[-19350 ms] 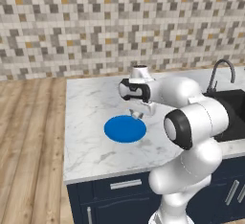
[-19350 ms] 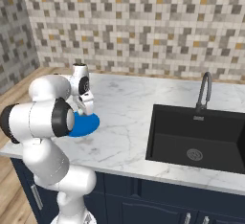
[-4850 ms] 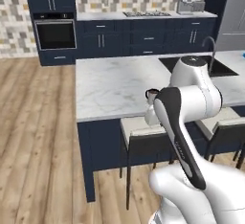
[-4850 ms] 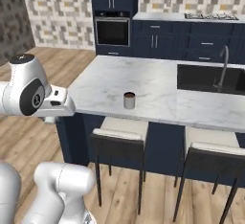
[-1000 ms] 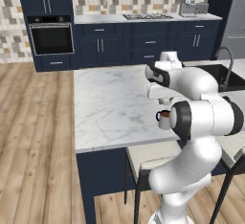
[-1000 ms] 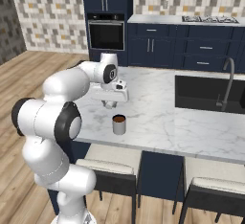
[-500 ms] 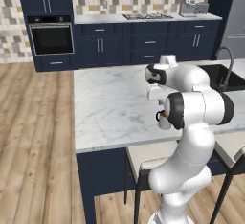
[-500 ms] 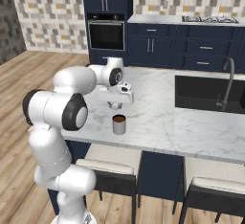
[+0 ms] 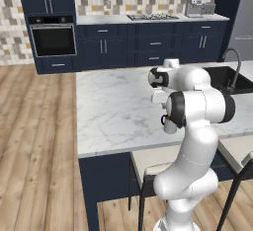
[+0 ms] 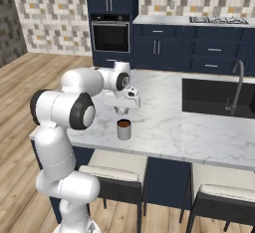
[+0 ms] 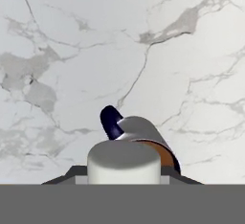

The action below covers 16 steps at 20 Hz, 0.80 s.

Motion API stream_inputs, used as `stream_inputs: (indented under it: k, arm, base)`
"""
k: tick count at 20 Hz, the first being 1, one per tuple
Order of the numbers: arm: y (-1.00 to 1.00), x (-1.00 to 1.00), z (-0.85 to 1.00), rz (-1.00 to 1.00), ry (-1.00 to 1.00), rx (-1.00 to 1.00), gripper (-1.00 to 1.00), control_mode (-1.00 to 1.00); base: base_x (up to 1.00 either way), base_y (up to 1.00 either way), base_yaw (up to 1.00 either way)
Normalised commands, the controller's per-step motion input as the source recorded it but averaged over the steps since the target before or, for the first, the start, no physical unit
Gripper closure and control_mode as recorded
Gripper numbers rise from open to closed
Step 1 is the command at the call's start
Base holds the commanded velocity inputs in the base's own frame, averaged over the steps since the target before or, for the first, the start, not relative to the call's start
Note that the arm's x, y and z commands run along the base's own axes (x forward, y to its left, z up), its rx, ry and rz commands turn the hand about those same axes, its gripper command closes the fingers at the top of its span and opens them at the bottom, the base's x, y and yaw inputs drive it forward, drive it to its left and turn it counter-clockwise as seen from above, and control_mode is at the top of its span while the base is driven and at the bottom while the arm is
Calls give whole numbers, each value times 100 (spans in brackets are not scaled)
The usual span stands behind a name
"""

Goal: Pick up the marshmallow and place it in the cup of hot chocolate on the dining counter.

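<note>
Claw (image 10: 121, 110): hanging just above the cup, clamped on the marshmallow (image 11: 124, 162) (white cylinder between the tips in the hand view).
Cup of hot chocolate (image 10: 124, 129): upright on the bench (image 10: 169, 122) near its front edge, brown liquid showing, dark handle (image 11: 110, 120) visible behind the marshmallow.
Sink (image 10: 219, 97): well apart, to the right.
Stools (image 10: 113, 174): tucked under the bench.
</note>
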Motion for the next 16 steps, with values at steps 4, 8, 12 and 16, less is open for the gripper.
stream_inputs:
  k: [4, 8, 12, 16]
  arm:
    - [-17, 0, -3, -1, 0, 0, 100, -100]
    - [-24, -1, 0, -3, 0, 0, 100, -100]
    - [-6, 0, -7, -1, 0, 0, 100, -100]
    - [0, 0, -13, 0, 0, 0, 100, -100]
  base:
    - [0, 0, 0]
    - [0, 0, 0]
    - [0, 0, 0]
    - [0, 0, 0]
